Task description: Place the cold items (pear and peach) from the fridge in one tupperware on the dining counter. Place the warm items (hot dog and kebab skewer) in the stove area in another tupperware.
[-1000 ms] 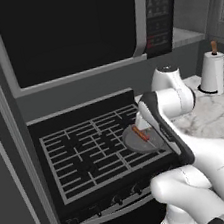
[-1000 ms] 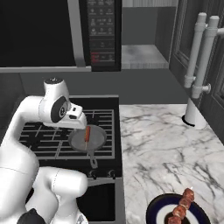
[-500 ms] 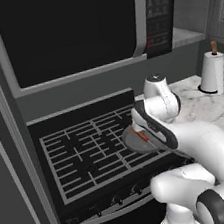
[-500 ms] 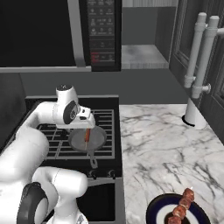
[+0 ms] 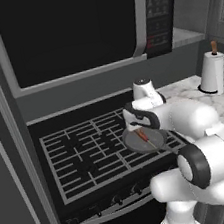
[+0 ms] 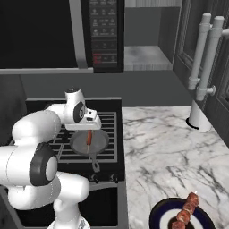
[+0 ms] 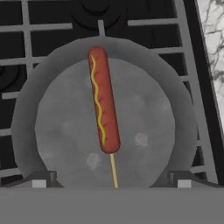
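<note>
So the pincer is spread wide with nothing in it, hanging right above the pan and looking straight down into it. You can see the two dark fingertips poking up at the bottom of the hand view, one on each side of the stick end.

The hot dog lies flat in the middle of the pan, mustard squiggle running along it, thin wooden stick pointing toward the fingertips. Nothing is touching it. From the right base view the hot dog sits just below the hand, and the pan is on the stove grate at the burner nearest the marble, its handle pointing toward the front edge. Same deal in the left base view: pan on the right side of the stove.

Further out, the kebab skewer rests on a dark blue plate down at the near end of the marble bench, well apart from the stove. A paper towel roll stands upright at the back of the bench. Microwave hangs over the stove.
</note>
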